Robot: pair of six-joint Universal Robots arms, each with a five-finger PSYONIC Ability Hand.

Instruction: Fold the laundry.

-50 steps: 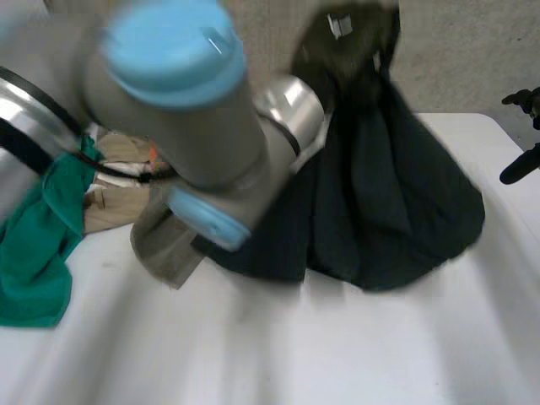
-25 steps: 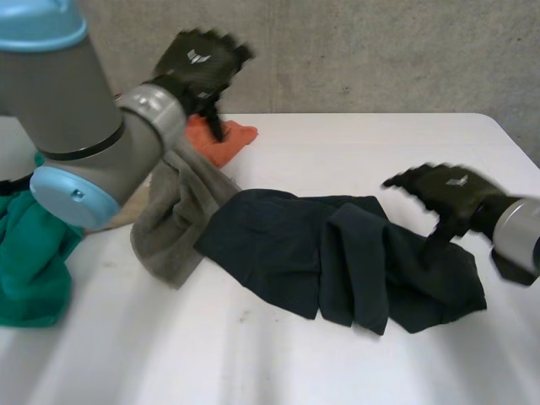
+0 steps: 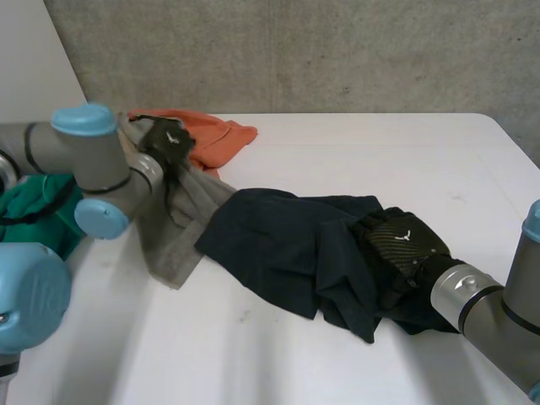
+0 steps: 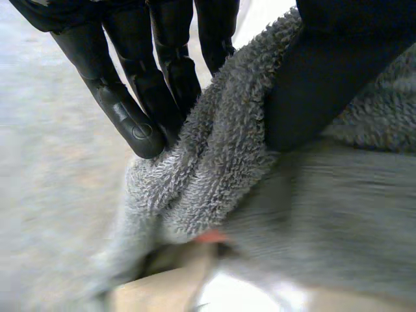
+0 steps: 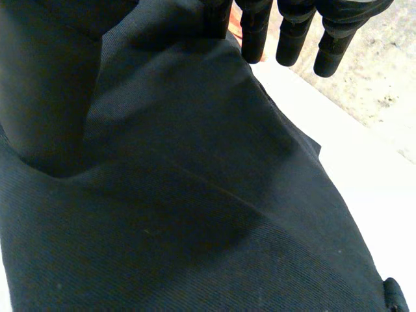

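At ten o'clock your left hand [image 3: 169, 143] pinches the grey terry towel [image 3: 169, 245]; at four, your right hand [image 3: 403, 243] rests flat-fingered on the crumpled navy garment [image 3: 278, 245]

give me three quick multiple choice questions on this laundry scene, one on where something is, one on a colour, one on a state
1. Where is the left hand?
A) on the grey towel, next to the orange cloth
B) on the green cloth
C) raised high, touching nothing

2. What colour is the garment under the right hand?
A) orange
B) dark navy
C) white

3. How are the right hand's fingers?
A) curled into an empty fist
B) pinching the orange cloth
C) straight, over the garment

Answers:
1 A: the head view shows the hand at the towel's far end, by the orange cloth.
2 B: both the head view and the right wrist view show dark navy fabric beneath that hand.
3 C: the right wrist view shows them straight above the dark fabric.
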